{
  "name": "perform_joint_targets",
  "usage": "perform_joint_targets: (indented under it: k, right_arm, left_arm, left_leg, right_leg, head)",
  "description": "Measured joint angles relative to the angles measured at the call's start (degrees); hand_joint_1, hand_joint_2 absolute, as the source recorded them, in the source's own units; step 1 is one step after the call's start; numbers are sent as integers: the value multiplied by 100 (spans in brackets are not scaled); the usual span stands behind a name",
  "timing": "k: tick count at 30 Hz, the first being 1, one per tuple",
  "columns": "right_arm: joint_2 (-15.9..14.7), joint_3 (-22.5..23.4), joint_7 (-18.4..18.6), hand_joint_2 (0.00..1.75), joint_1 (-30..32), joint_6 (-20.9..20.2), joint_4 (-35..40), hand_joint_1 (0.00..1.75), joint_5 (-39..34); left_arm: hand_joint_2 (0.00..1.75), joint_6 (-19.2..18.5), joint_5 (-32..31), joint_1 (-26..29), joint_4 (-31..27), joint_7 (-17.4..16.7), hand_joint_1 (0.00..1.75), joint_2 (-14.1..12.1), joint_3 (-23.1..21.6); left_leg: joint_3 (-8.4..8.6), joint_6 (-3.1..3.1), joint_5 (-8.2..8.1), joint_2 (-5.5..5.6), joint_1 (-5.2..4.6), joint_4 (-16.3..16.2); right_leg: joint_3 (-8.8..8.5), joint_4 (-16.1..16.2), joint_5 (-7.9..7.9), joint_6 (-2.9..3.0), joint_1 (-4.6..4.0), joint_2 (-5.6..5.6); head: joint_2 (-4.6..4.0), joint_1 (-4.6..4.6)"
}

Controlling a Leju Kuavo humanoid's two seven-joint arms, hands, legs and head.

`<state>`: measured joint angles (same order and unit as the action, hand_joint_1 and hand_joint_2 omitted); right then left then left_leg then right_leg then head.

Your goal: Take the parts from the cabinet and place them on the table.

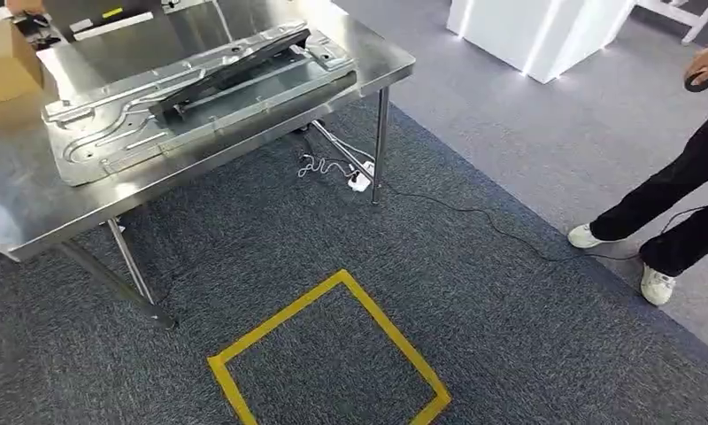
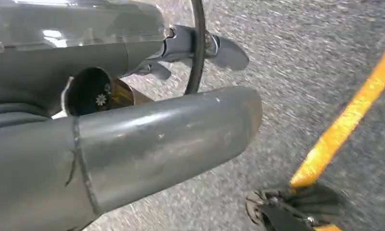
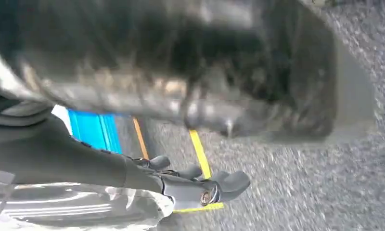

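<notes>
A large stamped metal panel (image 1: 191, 102) lies on the steel table (image 1: 32, 208), with a long dark part (image 1: 231, 62) resting across it. In the left wrist view my left hand (image 2: 147, 96) hangs over the carpet, its thick thumb apart from the dark fingers (image 2: 200, 45), with nothing between them. In the right wrist view my right hand (image 3: 181, 144) also hangs low. Its dark fingers (image 3: 200, 185) are stretched out and its blurred thumb lies apart from them, holding nothing.
A yellow tape square (image 1: 328, 354) marks the grey carpet in front of the table. A cardboard box (image 1: 5, 57) sits at the table's far left. Cables (image 1: 350, 173) trail under the table. A person (image 1: 678, 204) stands at the right holding a black tape roll (image 1: 700, 81). A white cabinet (image 1: 536, 31) stands behind.
</notes>
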<state>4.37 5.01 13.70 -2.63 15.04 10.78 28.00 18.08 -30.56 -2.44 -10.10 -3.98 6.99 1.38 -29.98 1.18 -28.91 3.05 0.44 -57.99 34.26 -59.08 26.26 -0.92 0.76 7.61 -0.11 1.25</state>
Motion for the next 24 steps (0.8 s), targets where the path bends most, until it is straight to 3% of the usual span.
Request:
perform_joint_targets:
  k: [1, 2, 3, 5, 6, 7, 8, 9, 10, 11, 12, 15, 16, 17, 18, 19, 21, 22, 23, 24]
  right_arm:
    - [-4, 13, 2, 0, 2, 4, -7, 0, -15]
    - [-2, 32, 2, 0, 10, 7, -7, 0, -26]
    - [2, 52, 2, 0, -1, 11, -9, 0, -28]
    - [4, 85, 2, 0, -28, 22, -9, 0, -46]
    - [4, 107, 4, 0, -28, 26, -9, 0, -52]
    - [2, 127, 20, 0, -19, 28, -9, 0, -66]
    - [0, 155, 50, 0, -12, 31, -11, 0, -81]
    - [-2, 177, 63, 0, -3, 31, -13, 0, -85]
    - [-2, 190, 77, 0, -3, 28, -13, 0, -85]
    - [0, 192, 98, 0, -16, 20, -13, 0, -85]
    - [0, 192, 127, 0, -29, 2, -13, 0, -85]
    - [9, 197, 177, 0, -6, -42, -20, 0, -83]
    - [9, 203, 188, 0, -3, -44, -22, 0, -83]
    - [24, 208, 190, 0, -1, -46, -24, 0, -83]
    - [24, 219, 192, 0, -7, -44, -24, 0, -83]
    - [24, 232, 192, 0, -19, -42, -24, 0, -83]
    - [24, 245, 192, 0, -22, -42, -24, 0, -83]
    - [24, 247, 192, 0, -18, -42, -24, 0, -83]
    - [24, 251, 192, 0, -15, -42, -26, 0, -85]
    - [28, 256, 192, 0, -13, -42, -28, 0, -85]
  left_arm:
    - [0, -2, -4, -4, -2, -13, 0, 2, 2]
    - [0, -13, -15, -9, -2, -31, 0, 4, 2]
    - [0, -26, -42, -8, 0, -48, 0, 7, 2]
    - [0, -61, -63, 19, 0, -107, 0, 7, 2]
    - [0, -77, -66, 20, 0, -142, 0, 7, 4]
    - [0, -92, -66, 14, 0, -181, 0, 7, 4]
    - [0, -107, -68, 7, 0, -218, 0, 9, 4]
    - [0, -107, -68, 2, 0, -254, 0, 20, 4]
    - [0, -105, -68, 1, 0, -286, 0, 22, 4]
    - [0, -101, -68, 3, 0, -304, 0, 22, 4]
    - [0, -88, -68, 2, 0, -319, 0, 22, 4]
    - [0, -72, -68, -12, 0, -343, 0, 22, 7]
    - [0, -72, -70, -15, -2, -352, 0, 24, 7]
    - [0, -72, -74, -16, -2, -361, 0, 24, 7]
    - [0, -74, -79, -15, -2, -372, 0, 24, 7]
    - [0, -81, -79, -5, -2, -396, 0, 24, 7]
    - [0, -87, -79, 25, 0, -417, 0, 24, 7]
    - [0, -90, -79, 37, 0, -422, 0, 24, 7]
    - [0, -90, -79, 38, 0, -424, 0, 24, 7]
    - [0, -90, -79, 32, 0, -422, 0, 24, 7]
  left_leg:
    - [19, 56, 58, -80, 62, 76]
    - [31, 95, 78, -154, 55, 104]
    - [23, 117, 81, -222, 49, 104]
    - [11, 128, 71, -406, 29, 100]
    - [7, 124, 67, -487, 27, 97]
    - [10, 122, 64, -555, 28, 96]
    - [18, 109, 54, -615, 29, 95]
    - [38, 89, 38, -683, 33, 92]
    - [60, 60, 19, -732, 34, 85]
    - [77, 24, -4, -785, 23, 79]
    - [69, -20, -32, -824, -23, 50]
    - [129, -94, -39, -965, -24, 80]
    - [112, -147, -90, -917, 2, 52]
    - [72, -171, -210, -665, 24, -83]
    - [-50, -173, -405, -493, 26, -363]
    - [-286, -178, -687, -386, 26, -881]
    - [-694, -181, -992, -353, 25, -1736]
    - [-754, -178, -926, -353, 26, -1838]
    - [-702, -168, -770, -350, 26, -1688]
    - [-514, -151, -474, -339, 26, -1262]
  right_leg:
    - [9, -36, 27, -7, 3, -91]
    - [69, -178, 149, -27, -25, -460]
    - [242, -524, 383, -50, -24, -627]
    - [677, -1444, 813, -99, 11, -705]
    - [803, -1716, 871, -118, 23, -718]
    - [791, -1721, 795, -136, 40, -732]
    - [646, -1458, 610, -145, 57, -752]
    - [329, -900, 327, -143, 65, -804]
    - [28, -362, 114, -132, 63, -939]
    - [-136, 7, 146, -110, 36, -1217]
    - [-136, 17, 109, -50, -13, -1152]
    - [-86, -2, 114, 29, -43, -979]
    - [-116, 47, 79, 91, 15, -918]
    - [-116, 61, 67, 113, 16, -880]
    - [-106, 60, 59, 157, 17, -844]
    - [-90, 58, 52, 186, 10, -783]
    - [-74, 47, 48, 194, -10, -636]
    - [-73, 37, 48, 194, -14, -553]
    - [-74, 28, 48, 194, -14, -488]
    - [-80, 13, 48, 192, -12, -400]
  head:
    - [0, -4]
    - [0, 15]
    - [0, 15]
    - [0, 15]
    - [0, 17]
    - [0, 17]
    - [0, 20]
    - [0, 20]
    - [0, 17]
    - [0, 20]
    - [0, 9]
    - [0, 15]
    - [0, 11]
    - [0, 13]
    - [0, 9]
    - [0, 11]
    - [0, 11]
    - [0, 11]
    - [0, 11]
    - [0, 11]
